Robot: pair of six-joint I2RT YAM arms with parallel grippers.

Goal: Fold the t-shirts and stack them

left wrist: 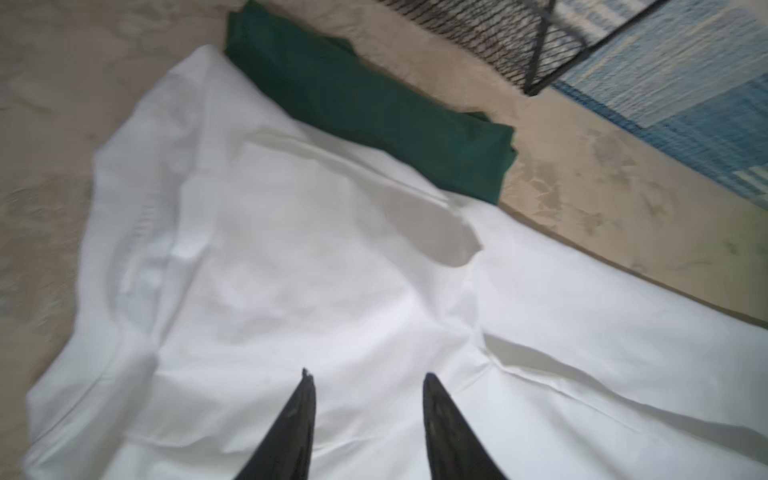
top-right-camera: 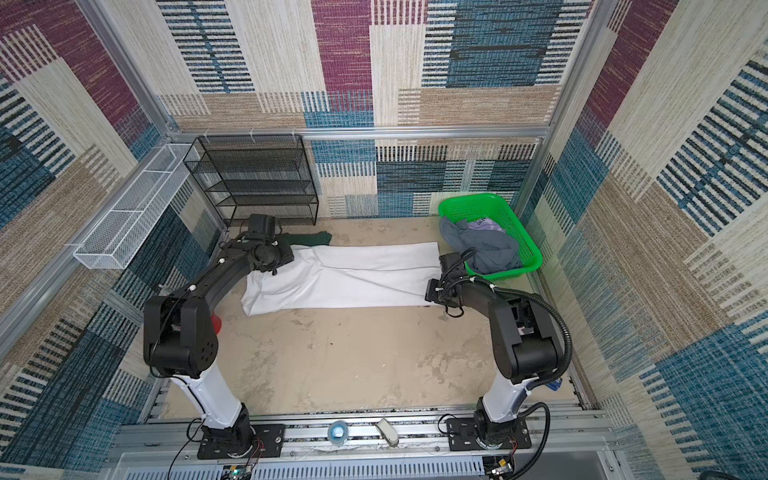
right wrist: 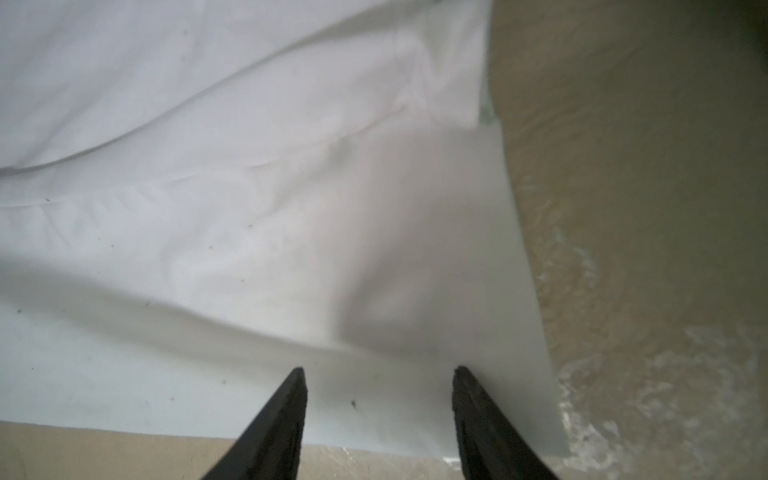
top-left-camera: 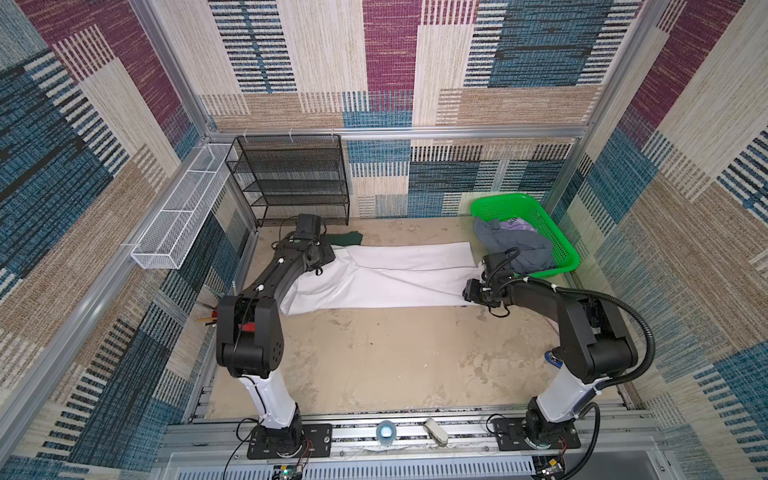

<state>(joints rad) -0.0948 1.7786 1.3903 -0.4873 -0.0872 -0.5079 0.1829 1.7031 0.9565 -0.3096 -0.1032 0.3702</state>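
1. Both top views: white t-shirt (top-left-camera: 395,278) spread across the table's (top-left-camera: 374,353) far half, dark green t-shirt (top-left-camera: 345,239) at its far-left end, grey t-shirt (top-left-camera: 519,249) in the green basket (top-left-camera: 557,232), far-right corner; jaws hidden.
2. Left wrist: left gripper (left wrist: 369,376) released, jaws partly apart, empty, over white cloth; black mesh rack (left wrist: 478,33) beyond.
3. Right wrist: right gripper (right wrist: 380,370) spread, empty, over the white t-shirt's corner.

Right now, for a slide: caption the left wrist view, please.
Open left hand over the white t-shirt, dark green t-shirt at its edge.
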